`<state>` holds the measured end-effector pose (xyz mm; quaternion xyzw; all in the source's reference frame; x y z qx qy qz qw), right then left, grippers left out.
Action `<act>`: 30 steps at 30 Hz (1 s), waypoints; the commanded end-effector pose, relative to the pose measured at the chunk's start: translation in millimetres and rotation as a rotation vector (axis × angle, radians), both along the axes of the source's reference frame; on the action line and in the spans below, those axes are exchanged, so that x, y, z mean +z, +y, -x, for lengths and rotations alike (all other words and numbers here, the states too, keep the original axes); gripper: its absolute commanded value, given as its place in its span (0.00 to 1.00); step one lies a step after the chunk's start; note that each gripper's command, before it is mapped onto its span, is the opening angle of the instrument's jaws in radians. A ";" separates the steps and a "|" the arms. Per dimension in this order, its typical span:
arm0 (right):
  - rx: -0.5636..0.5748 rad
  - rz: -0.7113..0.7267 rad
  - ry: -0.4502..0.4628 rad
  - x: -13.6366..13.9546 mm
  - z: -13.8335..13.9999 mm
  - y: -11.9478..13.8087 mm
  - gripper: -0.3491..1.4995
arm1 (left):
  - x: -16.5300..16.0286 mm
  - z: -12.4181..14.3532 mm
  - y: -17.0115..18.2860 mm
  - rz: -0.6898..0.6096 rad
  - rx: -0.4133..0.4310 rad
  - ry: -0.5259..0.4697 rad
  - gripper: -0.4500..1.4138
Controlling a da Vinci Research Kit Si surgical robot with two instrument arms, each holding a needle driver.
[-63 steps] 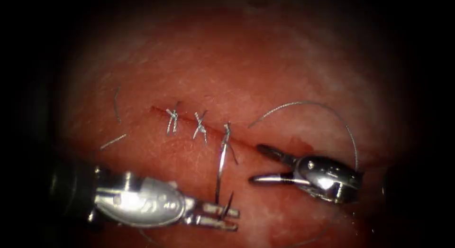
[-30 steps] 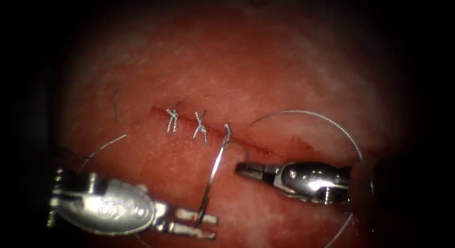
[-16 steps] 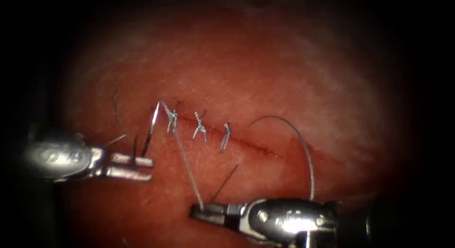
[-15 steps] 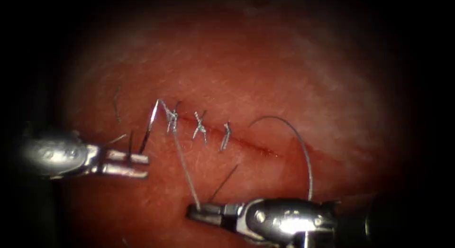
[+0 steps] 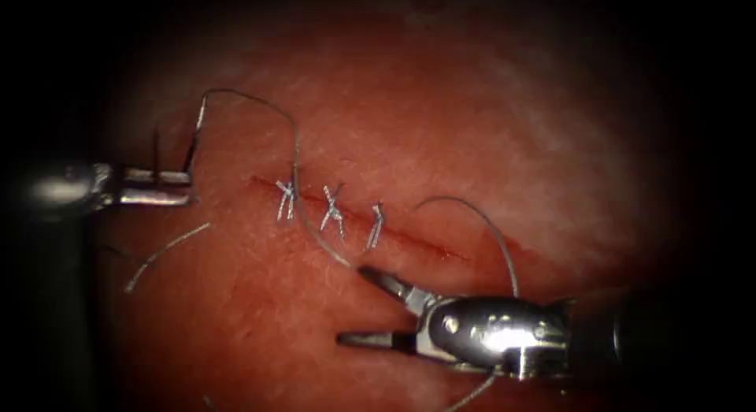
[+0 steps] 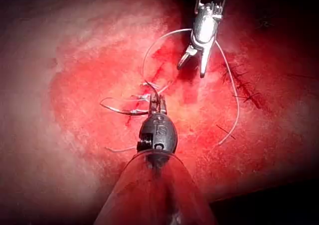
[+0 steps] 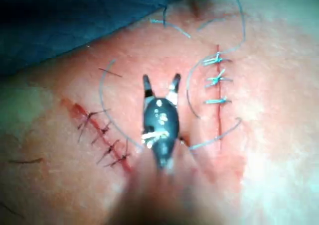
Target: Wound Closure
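Gripping needle, left end effector

Two tools – three stitches, one cut.

A blue cloth lies beyond the edge of the tissue in the right wrist view. On the tissue there, a second cut runs slantwise, crossed by a row of dark stitches; the left wrist view shows that row too. In the endoscope view, a loose thread scrap lies in the lower left of the frame.
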<state>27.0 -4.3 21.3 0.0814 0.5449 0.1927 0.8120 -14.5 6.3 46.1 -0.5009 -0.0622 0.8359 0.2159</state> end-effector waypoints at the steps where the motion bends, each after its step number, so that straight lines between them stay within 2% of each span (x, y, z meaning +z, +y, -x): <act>1: 0.007 -0.001 -0.009 1.5 0.0 -0.9 0.90 | 0.5 0.3 -1.1 -0.006 -0.001 -0.001 0.00; 9: 0.027 0.035 -0.092 7.5 0.6 -0.3 0.87 | 0.1 0.5 -1.3 -0.004 -0.019 0.015 0.00; 10: 0.016 0.042 -0.123 9.3 0.5 -0.5 0.84 | 0.1 0.7 -1.3 0.000 -0.017 0.016 0.00; 14: -0.021 0.045 -0.142 11.0 0.4 -1.1 0.70 | 0.0 0.7 -1.4 -0.001 -0.018 0.016 0.00; 15: -0.029 0.046 -0.151 11.4 0.5 -1.2 0.63 | 0.0 0.7 -1.4 -0.002 -0.017 0.015 0.00; 16: -0.055 0.043 -0.144 11.9 1.0 -1.6 0.24 | -0.1 0.7 -1.5 -0.003 -0.019 0.016 0.00; 17: -0.057 0.043 -0.143 11.9 1.2 -1.6 0.14 | -0.1 0.7 -1.5 -0.003 -0.019 0.017 0.00; 18: -0.059 0.043 -0.141 11.8 1.3 -1.6 0.00 | -0.1 0.7 -1.5 -0.003 -0.018 0.016 0.00; 21: -0.072 0.035 -0.137 11.1 1.8 -1.8 0.00 | -0.1 0.7 -1.4 -0.003 -0.022 0.016 0.00; 24: -0.077 0.029 -0.129 9.2 1.6 -2.2 0.00 | 0.1 0.8 -1.2 -0.001 -0.030 0.017 0.00; 27: -0.070 0.001 -0.104 7.0 0.8 -2.7 0.00 | 0.5 1.0 -1.2 0.007 -0.031 0.017 0.00; 30: -0.071 -0.037 -0.078 3.3 -0.3 -3.4 0.00 | 0.9 1.5 -1.2 0.011 -0.038 0.018 0.00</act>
